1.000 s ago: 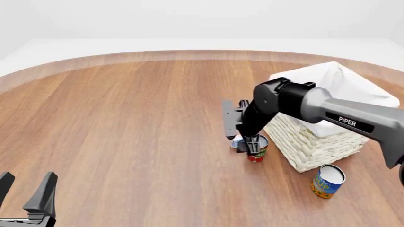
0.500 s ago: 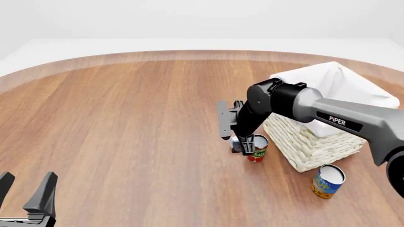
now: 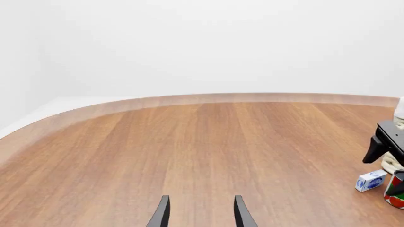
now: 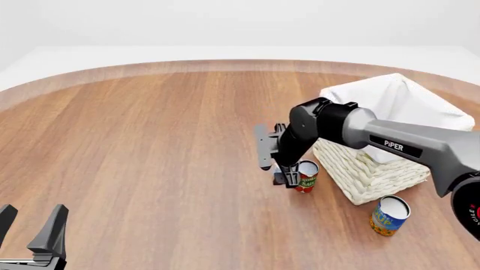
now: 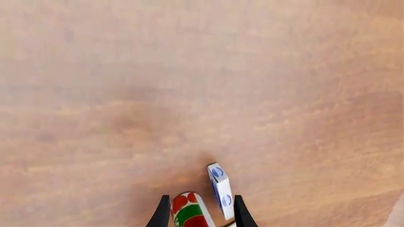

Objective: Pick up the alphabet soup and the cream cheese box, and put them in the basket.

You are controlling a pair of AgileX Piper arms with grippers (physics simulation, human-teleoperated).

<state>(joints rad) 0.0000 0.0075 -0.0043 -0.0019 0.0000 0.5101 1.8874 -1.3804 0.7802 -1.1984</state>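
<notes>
My right hand point(image 4: 287, 178) is low over the wooden surface point(image 4: 150, 146), pointing down just left of the basket point(image 4: 383, 140). In the right wrist view its two fingers point(image 5: 162, 215) stand wide apart, with the cream cheese box point(image 5: 220, 190) and the top of the red and green can point(image 5: 188, 213) both showing between the tips. I cannot tell whether either finger touches either item.

The cream cheese box lies on the surface with its long axis running roughly along the line of the fingers, away from the wrist camera, and slightly slanted. It seems to stand on a narrow side, with blue marks showing on the face toward the camera. From the left wrist view it is a small pale blue and white block point(image 3: 370, 180) just beside the red and green can point(image 3: 396, 189).

The red and green can point(image 4: 305, 176) stands upright, close to the basket's near left corner.

The soup can point(image 4: 389, 215) stands upright near the basket's front corner, well apart from my right hand, its long axis vertical and tilted slightly.

My left hand point(image 4: 30, 232) is parked at the near left edge, fingers spread wide, holding nothing.
</notes>
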